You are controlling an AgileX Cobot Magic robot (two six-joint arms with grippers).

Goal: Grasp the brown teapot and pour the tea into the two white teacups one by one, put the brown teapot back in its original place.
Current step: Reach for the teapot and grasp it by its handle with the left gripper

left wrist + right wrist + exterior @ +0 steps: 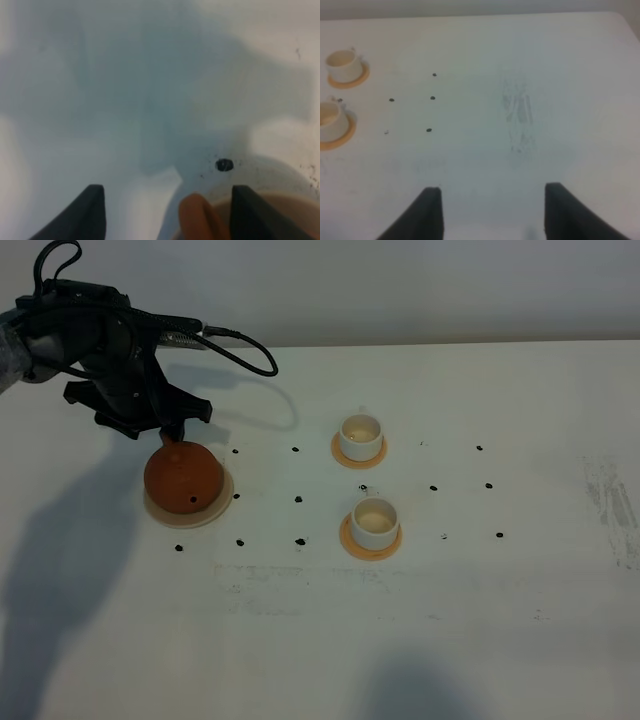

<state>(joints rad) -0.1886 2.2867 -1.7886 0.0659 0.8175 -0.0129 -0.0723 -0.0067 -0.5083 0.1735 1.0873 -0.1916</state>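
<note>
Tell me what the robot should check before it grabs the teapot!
1. Left gripper jaws open: ok.
2. Handle between the jaws: ok, though nearer one side.
3. Brown teapot upright on its beige coaster: ok.
4. Far teacup and near teacup upright on their orange coasters: ok.
5. Lid on tight: cannot tell, hidden under the gripper.
6. Right gripper away from the cups: ok.
</note>
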